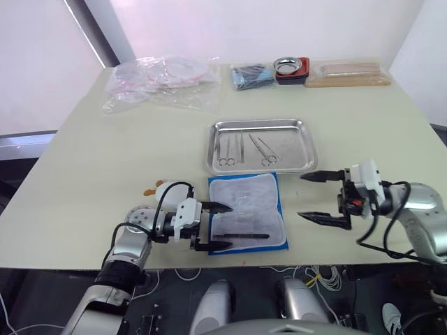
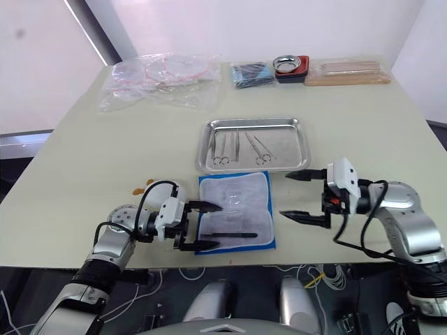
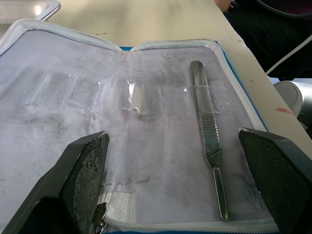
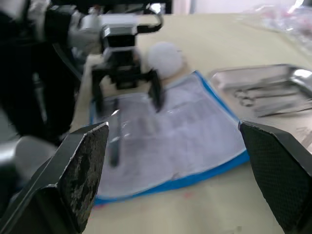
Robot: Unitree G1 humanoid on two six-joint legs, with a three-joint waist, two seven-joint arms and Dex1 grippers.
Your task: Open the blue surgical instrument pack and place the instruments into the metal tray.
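The blue surgical instrument pack [image 1: 244, 199] lies unfolded near the table's front edge, its pale lining facing up. One straight silvery instrument [image 3: 209, 131] rests on the lining close to the front edge [image 1: 241, 237]. Several instruments [image 1: 243, 149] lie in the metal tray [image 1: 293, 150], which sits just behind the pack. My left gripper [image 1: 229, 226] is open at the pack's left edge, its fingertips [image 3: 87, 170] over the lining and holding nothing. My right gripper [image 1: 301, 197] is open and empty just right of the pack, pointing toward it.
Clear plastic bags [image 1: 160, 80] lie at the back left. A dark blue packet [image 1: 251, 75], a metal bowl in a red holder [image 1: 291, 68] and a wooden box [image 1: 347, 73] line the back edge. A small white round object [image 1: 159, 190] sits beside my left wrist.
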